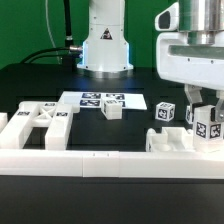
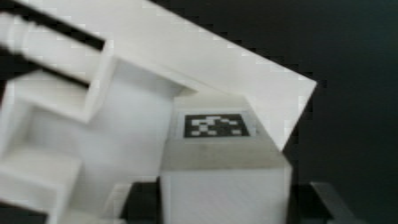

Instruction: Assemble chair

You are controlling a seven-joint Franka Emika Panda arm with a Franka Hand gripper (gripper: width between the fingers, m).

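Observation:
My gripper (image 1: 207, 116) is at the exterior view's right, shut on a white tagged bar (image 1: 209, 128) held upright. The bar's lower end is right at a blocky white chair piece (image 1: 170, 143) on the table; I cannot tell if they touch. In the wrist view the bar (image 2: 217, 140) fills the space between the dark fingers (image 2: 329, 200) of the gripper (image 2: 228, 205), its tag facing the camera. A white panel with ribs (image 2: 160, 70) lies beyond it. A white frame of two thick bars joined by a crosspiece lies at the exterior view's left.
The marker board (image 1: 100, 99) lies at the table's middle with a small white block (image 1: 112, 110) on its edge. Another small tagged block (image 1: 164, 113) stands left of the gripper. A long white border rail (image 1: 70, 160) runs along the front. The robot base (image 1: 104, 40) stands behind.

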